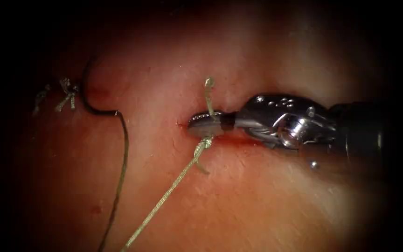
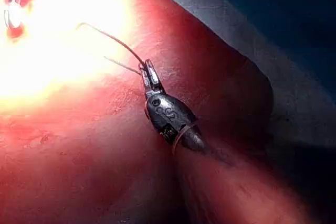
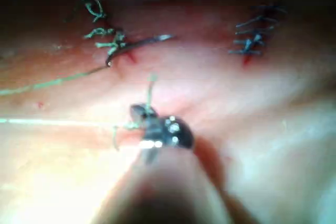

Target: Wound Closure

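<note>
My right tool sits on the knot, thread trailing to seven o'clock. At ten o'clock the needle and tied stitches crowd the tissue; five o'clock lies open.

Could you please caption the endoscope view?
Right tool at the knotted thread; needle lies free on the tissue.

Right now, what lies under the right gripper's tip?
The right gripper lies over the cut in the tissue. A thread tail crosses it, its knot just beside. The cut directly beneath is covered. The needle lies on the tissue, far left, unheld.
</note>
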`<state>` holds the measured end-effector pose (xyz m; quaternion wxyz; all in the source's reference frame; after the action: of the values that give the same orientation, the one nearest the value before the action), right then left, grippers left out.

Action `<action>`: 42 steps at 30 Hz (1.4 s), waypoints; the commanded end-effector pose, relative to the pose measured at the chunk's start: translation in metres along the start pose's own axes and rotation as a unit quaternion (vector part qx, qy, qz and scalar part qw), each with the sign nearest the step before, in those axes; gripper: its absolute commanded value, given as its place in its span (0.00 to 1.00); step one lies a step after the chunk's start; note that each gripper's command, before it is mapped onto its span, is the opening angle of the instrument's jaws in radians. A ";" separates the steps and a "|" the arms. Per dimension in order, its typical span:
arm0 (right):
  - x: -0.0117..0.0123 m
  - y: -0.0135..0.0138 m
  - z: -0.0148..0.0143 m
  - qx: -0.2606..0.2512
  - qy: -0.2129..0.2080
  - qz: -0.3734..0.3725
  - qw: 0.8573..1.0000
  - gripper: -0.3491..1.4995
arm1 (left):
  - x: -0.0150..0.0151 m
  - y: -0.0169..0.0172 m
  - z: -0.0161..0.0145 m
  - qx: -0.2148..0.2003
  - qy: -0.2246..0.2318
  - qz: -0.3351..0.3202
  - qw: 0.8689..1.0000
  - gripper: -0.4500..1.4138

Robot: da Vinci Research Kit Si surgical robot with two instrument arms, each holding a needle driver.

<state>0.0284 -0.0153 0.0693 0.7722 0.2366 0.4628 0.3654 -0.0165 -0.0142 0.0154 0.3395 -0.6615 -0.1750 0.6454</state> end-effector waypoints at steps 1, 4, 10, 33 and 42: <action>-0.0002 0.0006 0.0008 -0.001 -0.003 -0.002 1.000 0.00 | -0.0011 0.0004 0.0003 0.000 -0.002 -0.001 1.000 0.00; -0.0002 0.0012 0.0006 -0.017 -0.008 -0.014 1.000 0.00 | -0.0013 0.0007 0.0002 0.000 -0.001 -0.002 1.000 0.00; -0.0004 0.0018 0.0002 -0.036 -0.015 -0.034 0.999 0.00 | -0.0018 0.0014 -0.0002 0.001 -0.004 -0.002 1.000 0.00; -0.0006 0.0020 -0.0015 -0.067 -0.007 -0.056 0.996 0.00 | -0.0004 -0.0001 0.0005 0.000 -0.009 -0.010 1.000 0.00; 0.0025 0.0015 -0.0030 -0.042 0.106 0.000 0.993 0.81 | 0.0048 -0.0045 0.0023 -0.001 -0.013 0.020 1.000 0.00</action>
<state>0.0253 -0.0124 0.0671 0.7302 0.1554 0.5302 0.4019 -0.0168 -0.0057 0.0144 0.3200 -0.6583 -0.1618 0.6618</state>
